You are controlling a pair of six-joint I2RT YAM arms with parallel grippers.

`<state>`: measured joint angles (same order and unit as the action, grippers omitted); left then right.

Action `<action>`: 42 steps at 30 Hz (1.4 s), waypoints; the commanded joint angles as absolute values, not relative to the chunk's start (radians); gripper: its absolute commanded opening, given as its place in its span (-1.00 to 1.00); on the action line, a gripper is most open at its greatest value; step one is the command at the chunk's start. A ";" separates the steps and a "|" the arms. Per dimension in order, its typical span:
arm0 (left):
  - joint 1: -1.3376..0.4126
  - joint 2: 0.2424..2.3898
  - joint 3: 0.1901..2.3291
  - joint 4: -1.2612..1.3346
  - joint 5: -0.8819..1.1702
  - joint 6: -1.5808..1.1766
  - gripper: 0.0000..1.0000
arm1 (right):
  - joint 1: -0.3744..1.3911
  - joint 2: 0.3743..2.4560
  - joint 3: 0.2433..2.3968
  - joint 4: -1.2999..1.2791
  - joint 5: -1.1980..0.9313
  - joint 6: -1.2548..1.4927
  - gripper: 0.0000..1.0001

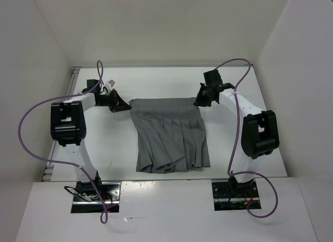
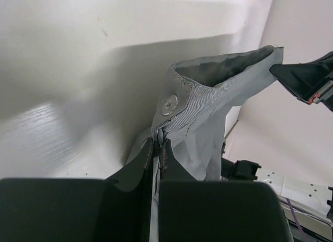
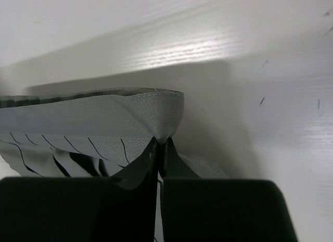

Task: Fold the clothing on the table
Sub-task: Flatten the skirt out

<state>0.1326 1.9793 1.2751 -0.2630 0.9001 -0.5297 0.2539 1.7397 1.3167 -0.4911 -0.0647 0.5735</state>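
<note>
While left gripper (image 1: 126, 105) and right gripper (image 1: 197, 102) clamp its 12 o'clock corners, the clothing (image 1: 169, 138) stretches toward 6 o'clock. Neither arm is nearer.

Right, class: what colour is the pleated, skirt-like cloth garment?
The pleated cloth garment is plain mid-grey; top external view shows it best.

White arms (image 1: 83, 158), black joint housings (image 1: 67, 122), purple cables (image 1: 20, 128); left hand (image 1: 126, 105) and right hand (image 1: 198, 101) black
</note>
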 commanded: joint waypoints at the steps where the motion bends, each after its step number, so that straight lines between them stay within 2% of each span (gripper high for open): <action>1: 0.172 2.000 1.244 -0.307 0.743 -0.499 -1.00 | 0.215 1.701 1.304 -0.653 0.141 0.561 -1.00; 8: 0.163 2.080 1.207 -0.307 0.675 -0.508 -1.00 | 0.224 1.833 1.186 -0.666 0.140 0.626 -0.99; 12: 0.163 2.080 1.207 -0.316 0.638 -0.508 -1.00 | 0.245 1.870 1.198 -0.643 0.150 0.635 -0.29; 15: 0.163 2.080 1.207 -0.325 0.629 -0.508 -1.00 | 0.245 1.841 1.209 -0.601 0.130 0.626 0.00; 16: 0.163 2.080 1.207 -0.325 0.629 -0.508 -1.00 | 0.245 1.829 1.218 -0.601 0.130 0.626 0.02; 34: 0.163 2.071 1.207 -0.325 0.629 -0.489 -1.00 | 0.186 1.845 1.190 -0.304 -0.175 0.607 0.04; 42: 0.163 2.089 1.227 -0.334 0.647 -0.480 -1.00 | 0.186 1.980 1.190 -0.242 -0.287 0.617 -0.18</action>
<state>0.1555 2.0666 1.2144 -0.3225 0.7826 -0.5465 0.1890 1.9247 1.2011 -0.3073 -0.2176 0.6174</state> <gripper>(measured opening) 0.025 0.424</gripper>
